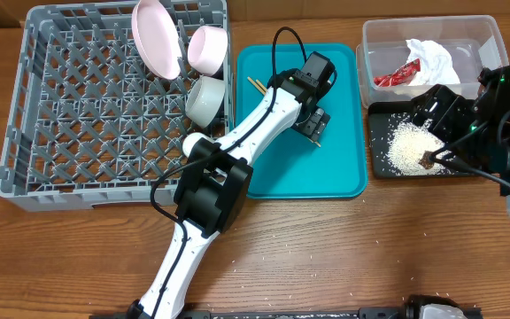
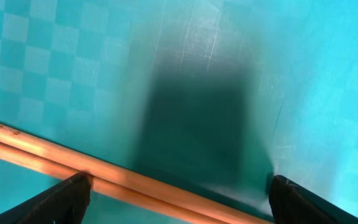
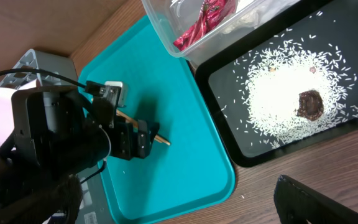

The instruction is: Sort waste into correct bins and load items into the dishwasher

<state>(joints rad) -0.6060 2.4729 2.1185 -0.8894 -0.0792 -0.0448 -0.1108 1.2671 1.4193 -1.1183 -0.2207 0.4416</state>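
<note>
Robot test lab, teal tray (image 1: 326, 168) laid under the left pincer (image 1: 312, 127), grey dish rack (image 1: 87, 133) set near that pincer

No readable text or numbers anywhere (red wrapper (image 1: 395, 76) too blurred to tell).

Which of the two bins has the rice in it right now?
The shallow black tray nearer the front: it holds the rice pile and a brown lump. The clear tub behind it holds the napkin and red wrapper.
</note>
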